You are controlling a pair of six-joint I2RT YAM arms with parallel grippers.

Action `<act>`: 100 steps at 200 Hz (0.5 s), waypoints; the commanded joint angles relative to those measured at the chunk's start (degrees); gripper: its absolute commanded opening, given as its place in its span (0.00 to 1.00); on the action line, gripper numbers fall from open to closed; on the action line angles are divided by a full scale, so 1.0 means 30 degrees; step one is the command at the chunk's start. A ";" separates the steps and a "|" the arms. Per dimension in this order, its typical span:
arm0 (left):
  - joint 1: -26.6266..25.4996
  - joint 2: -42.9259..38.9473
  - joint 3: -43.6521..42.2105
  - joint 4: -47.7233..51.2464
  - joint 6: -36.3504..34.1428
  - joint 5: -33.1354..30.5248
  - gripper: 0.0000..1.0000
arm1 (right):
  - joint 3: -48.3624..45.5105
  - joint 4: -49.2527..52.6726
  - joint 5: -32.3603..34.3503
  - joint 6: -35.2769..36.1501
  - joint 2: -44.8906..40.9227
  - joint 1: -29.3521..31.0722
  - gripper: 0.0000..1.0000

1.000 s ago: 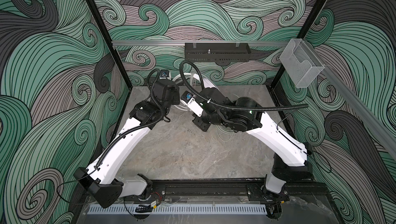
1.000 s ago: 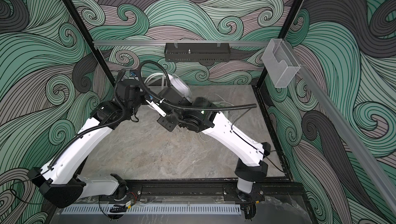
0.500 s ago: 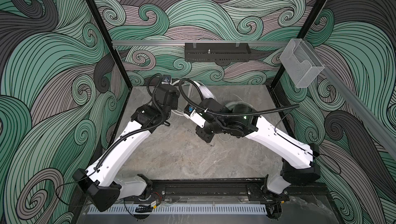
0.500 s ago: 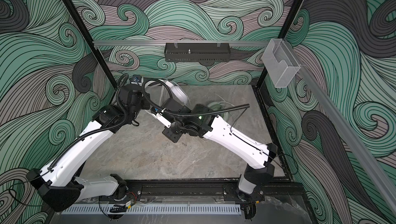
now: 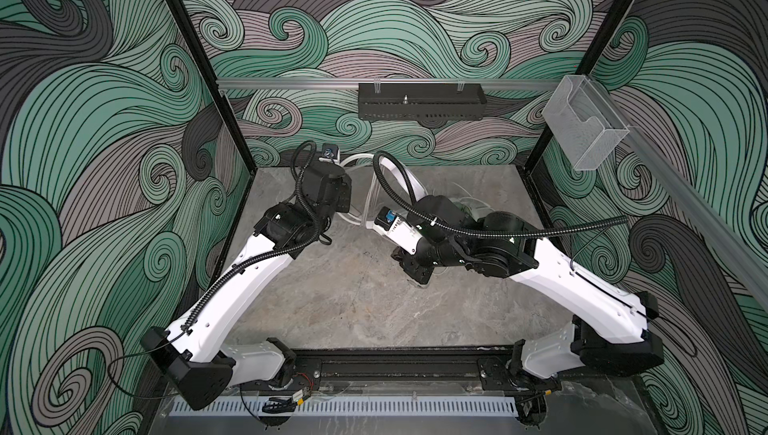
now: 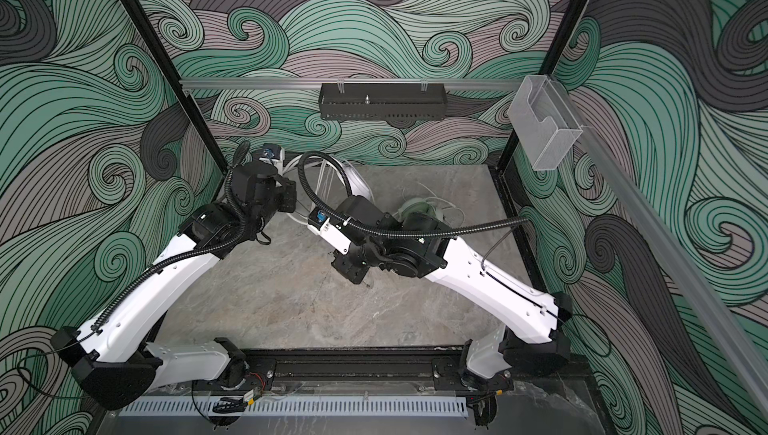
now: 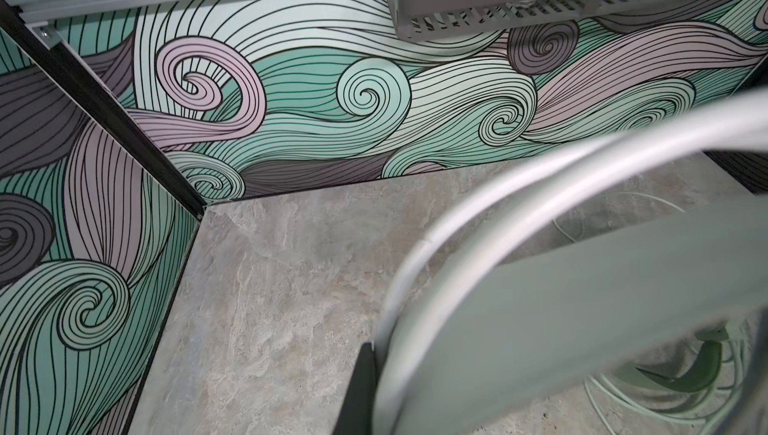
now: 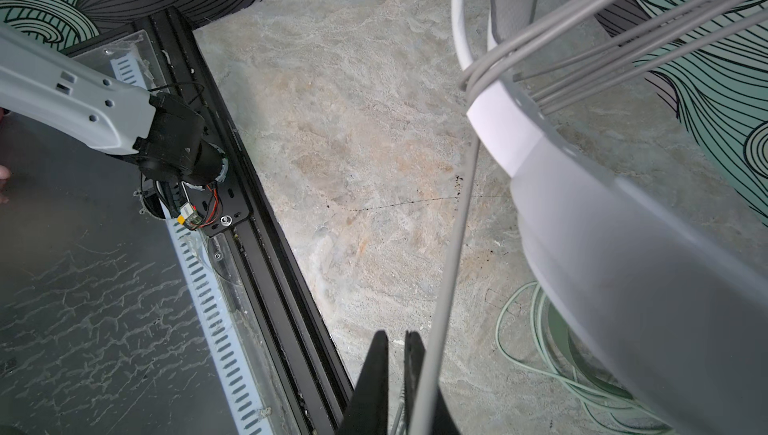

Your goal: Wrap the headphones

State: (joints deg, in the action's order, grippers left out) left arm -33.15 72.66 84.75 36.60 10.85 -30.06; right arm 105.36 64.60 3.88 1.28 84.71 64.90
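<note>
— What's the room like?

— A booth. The walls (image 5: 104,121) are papered in green, grey and mauve swirls, and the tabletop (image 5: 353,295) is grey and marbled. A black slotted tray (image 5: 419,106) and a silver-grey wire-mesh bin (image 5: 582,129) hang on the aluminium rail (image 5: 291,83).

— Any writing?

— One tiny mark (image 5: 512,240) on the right arm (image 5: 582,283), too small to read.

— And the headphones?

— The white headphones (image 6: 359,183) are held up at the back. The left gripper (image 7: 374,354) is clamped on the headband (image 8: 503,129). The right gripper (image 8: 395,337) is pinched narrow on the white cable (image 8: 453,254). The mint green headphones (image 6: 417,207) lie on the tabletop beyond the right arm.
</note>
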 commanded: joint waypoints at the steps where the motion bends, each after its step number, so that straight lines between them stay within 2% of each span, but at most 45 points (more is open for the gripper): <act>1: 0.0931 0.0507 0.0542 0.1100 0.2373 -0.3041 0.00 | -0.1693 -0.1346 0.0152 -0.0491 -0.1314 0.0316 0.00; 16: 0.1116 0.0896 0.0578 0.2179 0.4258 -0.2721 0.00 | -0.4822 -0.4911 -0.0402 -0.0543 -0.2368 0.0238 0.00; 27: 0.1167 0.1145 0.0285 0.3066 0.5652 -0.2880 0.00 | -0.6410 -0.6313 -0.1047 -0.0842 -0.2892 -0.0131 0.00; 68: 0.1455 0.0545 -0.4023 0.2668 0.8254 -0.2736 0.00 | -0.9118 -0.7577 -0.3225 -0.1730 -0.2936 -0.1224 0.00; 100: 0.1546 0.1619 -0.6534 0.1658 0.9665 -0.2211 0.00 | -1.0930 -0.8221 -0.3913 -0.1548 -0.1974 -0.1511 0.00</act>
State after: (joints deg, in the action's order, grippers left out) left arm -30.81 75.37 68.20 43.99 33.71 -30.94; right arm 74.63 41.98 -3.46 -2.90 78.70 60.55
